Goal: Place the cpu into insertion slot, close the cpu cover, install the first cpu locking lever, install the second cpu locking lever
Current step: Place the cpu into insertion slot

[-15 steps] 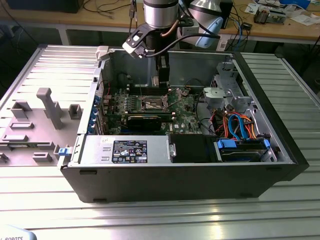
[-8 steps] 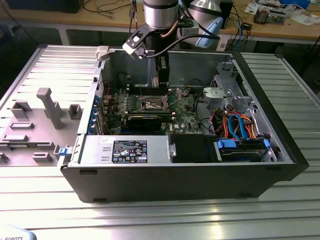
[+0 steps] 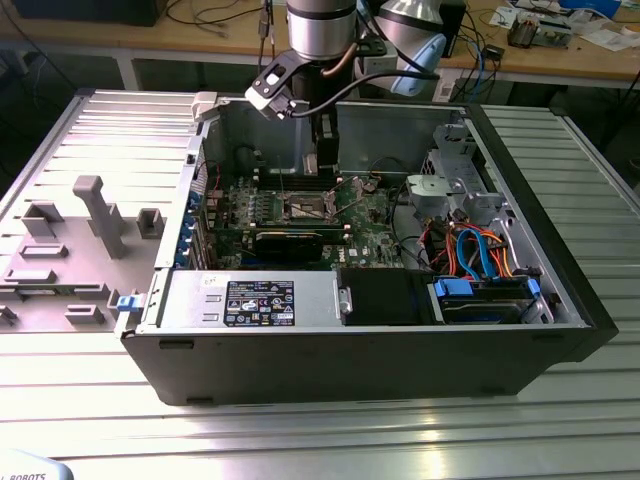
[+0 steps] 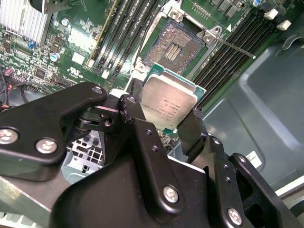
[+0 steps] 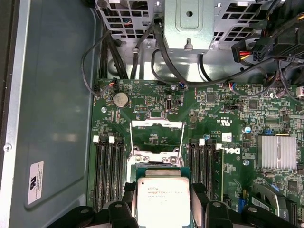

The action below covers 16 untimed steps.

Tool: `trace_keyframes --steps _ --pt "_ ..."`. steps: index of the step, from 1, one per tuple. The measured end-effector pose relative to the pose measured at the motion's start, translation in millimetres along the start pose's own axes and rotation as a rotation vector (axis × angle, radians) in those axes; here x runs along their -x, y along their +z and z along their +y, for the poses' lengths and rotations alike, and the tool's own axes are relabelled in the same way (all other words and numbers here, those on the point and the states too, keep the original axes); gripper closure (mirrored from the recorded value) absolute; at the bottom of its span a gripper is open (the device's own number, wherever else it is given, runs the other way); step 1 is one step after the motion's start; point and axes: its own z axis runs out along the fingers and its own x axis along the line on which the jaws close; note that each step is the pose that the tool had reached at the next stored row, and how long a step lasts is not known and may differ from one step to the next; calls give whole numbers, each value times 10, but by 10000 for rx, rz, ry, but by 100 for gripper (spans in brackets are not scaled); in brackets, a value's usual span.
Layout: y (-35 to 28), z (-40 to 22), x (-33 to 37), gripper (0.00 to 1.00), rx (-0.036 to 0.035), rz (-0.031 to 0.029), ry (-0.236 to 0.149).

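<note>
The gripper (image 4: 161, 118) clamps one cpu (image 4: 168, 102), held clear of the single open insertion slot (image 4: 173, 45).

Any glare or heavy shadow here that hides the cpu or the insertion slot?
Exterior view: glare on the metal table, insertion slot dim. Second wrist view: cpu top shines pale, not washed out. First wrist view: the held cpu hides the insertion slot.

The first wrist view cuts off the cpu (image 5: 163, 199) at its edge farthest from the slot (image 5: 156, 137). In the second wrist view the pincer (image 4: 161, 115) hides that edge.
</note>
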Motion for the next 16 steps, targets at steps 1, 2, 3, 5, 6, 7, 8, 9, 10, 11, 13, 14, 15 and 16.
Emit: trace_keyframes --steps 1,2,3,5,6,7,8,9,10,11,13,14,15,16 --pt "5 0 -3 46 0 0 -1" --pt "9 0 -5 46 0 -1 -1" --pt "14 0 -5 46 -1 -2 -2" --pt "27 -2 -5 46 -2 -2 -1" --pt "35 -2 -5 46 -2 -2 0" --pt "39 -3 -5 46 -2 -3 6" --pt "41 -3 -5 46 -3 -5 13" --pt "42 -3 -5 46 -2 -6 19" --pt "43 -3 -5 46 -2 -5 24" --pt "44 -3 -5 46 0 -4 26" --pt "44 -3 -5 46 0 -4 28" --pt "44 -3 -5 46 -1 -5 32" --pt "45 -3 -5 46 0 -5 42" --pt "45 -3 -5 46 0 -6 50"
